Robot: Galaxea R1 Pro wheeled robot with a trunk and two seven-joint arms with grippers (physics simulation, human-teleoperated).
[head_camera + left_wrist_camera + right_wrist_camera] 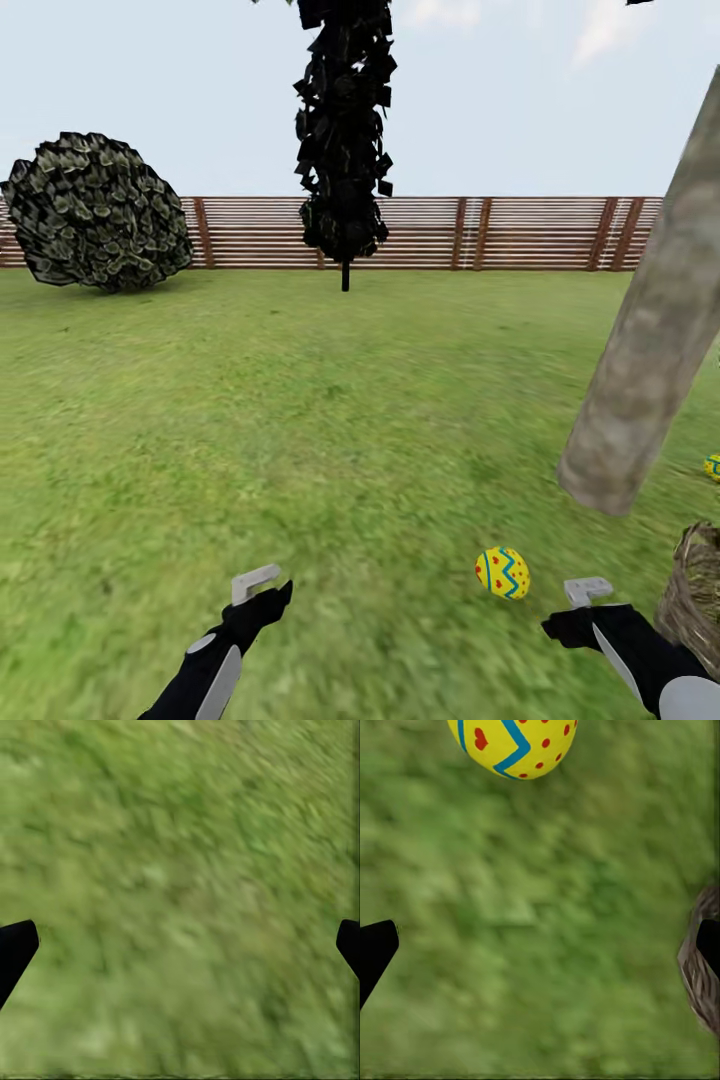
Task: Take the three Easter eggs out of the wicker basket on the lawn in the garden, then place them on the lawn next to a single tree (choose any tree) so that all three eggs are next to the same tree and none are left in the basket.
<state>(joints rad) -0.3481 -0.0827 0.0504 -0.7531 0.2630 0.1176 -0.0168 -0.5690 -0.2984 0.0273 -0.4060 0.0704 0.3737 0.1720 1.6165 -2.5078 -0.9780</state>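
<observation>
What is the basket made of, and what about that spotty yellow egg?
The wicker basket looks like woven brown wicker: crossing strands show along its side. The Easter egg looks smooth, hard and painted, maybe plastic; its even sheen can't settle which.

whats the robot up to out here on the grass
It is moving Easter eggs out of a wicker basket to a tree. One egg lies on the lawn near the trunk, a second peeks out beside it. Both grippers, left and right, are open and empty.
</observation>
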